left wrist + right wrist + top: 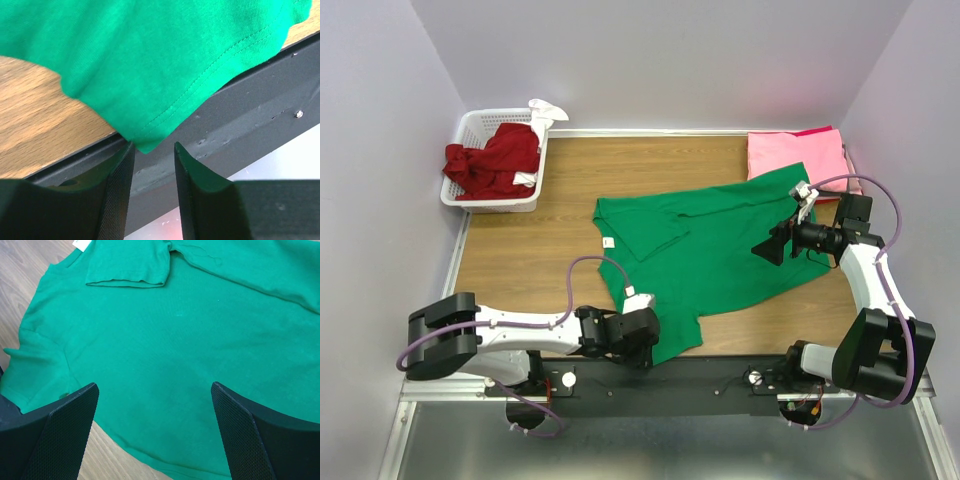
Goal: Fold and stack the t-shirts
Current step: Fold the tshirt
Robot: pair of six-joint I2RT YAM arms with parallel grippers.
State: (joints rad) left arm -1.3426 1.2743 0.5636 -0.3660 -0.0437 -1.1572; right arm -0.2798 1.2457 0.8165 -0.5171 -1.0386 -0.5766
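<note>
A bright green t-shirt lies spread on the wooden table, one sleeve folded in, its white neck tag at the left. My left gripper is at the corner of the shirt's near sleeve end. In the left wrist view the jaws stand narrowly apart, and the sleeve corner hangs over the table edge just at their tips, not clamped. My right gripper hovers over the shirt's right part, wide open and empty, with green cloth below it. A dark red shirt lies in the basket. Folded pink shirts are stacked at the back right.
The white slotted basket stands at the back left with a white cloth on its rim. A black metal rail runs along the table's near edge, also seen in the left wrist view. Pale walls close in three sides.
</note>
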